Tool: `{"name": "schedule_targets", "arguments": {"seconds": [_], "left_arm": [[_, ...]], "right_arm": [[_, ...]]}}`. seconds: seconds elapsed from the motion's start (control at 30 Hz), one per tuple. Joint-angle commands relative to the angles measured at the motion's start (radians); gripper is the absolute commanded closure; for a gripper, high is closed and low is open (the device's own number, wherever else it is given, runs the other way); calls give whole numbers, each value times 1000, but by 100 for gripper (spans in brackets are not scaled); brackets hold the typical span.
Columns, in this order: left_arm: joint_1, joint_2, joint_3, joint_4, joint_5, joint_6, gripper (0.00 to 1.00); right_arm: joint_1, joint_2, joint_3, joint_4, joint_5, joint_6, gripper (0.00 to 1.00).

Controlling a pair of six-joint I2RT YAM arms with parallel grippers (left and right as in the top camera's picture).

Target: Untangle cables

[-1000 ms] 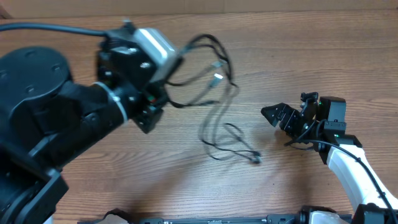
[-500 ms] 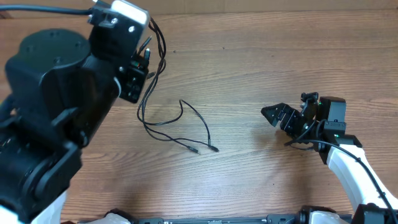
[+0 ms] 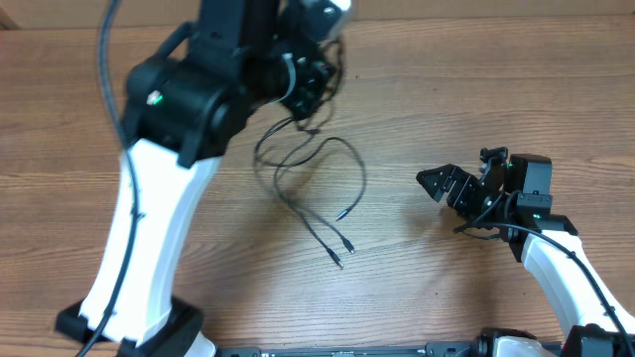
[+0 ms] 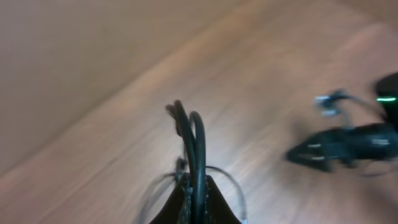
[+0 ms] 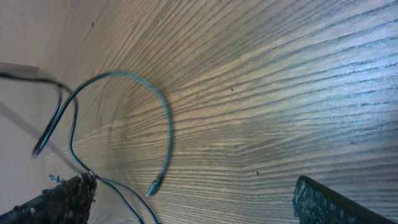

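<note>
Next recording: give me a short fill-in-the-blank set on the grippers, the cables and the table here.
The left gripper is ____ on the cables.
The right gripper stands ____ and holds nothing.
The table has a surface that looks like ____.
Missing words: shut; open; wood.

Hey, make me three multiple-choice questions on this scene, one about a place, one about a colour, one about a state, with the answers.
1. Where do the free ends of the cables lie? A on the table B inside a box C on the floor
2. What colour are the cables? A white B black C red
3. How is the left gripper? A open and empty B out of view C shut on the cables
Answers: A, the ends rest on the wood; B, they are dark throughout; C, it is clamped around them.
</note>
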Motion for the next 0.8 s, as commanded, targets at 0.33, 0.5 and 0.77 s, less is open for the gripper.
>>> {"name": "schedule_targets", "arguments": {"seconds": [0.33, 0.5, 0.77], "left_arm": [[135, 161, 7, 61, 316, -10, 96], [192, 259, 7, -81, 69, -10, 96], [201, 543, 7, -188, -76, -69, 96]], "right_arm": [[2, -12, 13, 9, 10, 1, 0], [2, -12, 13, 10, 10, 1, 0], [2, -12, 13, 9, 10, 1, 0]]}}
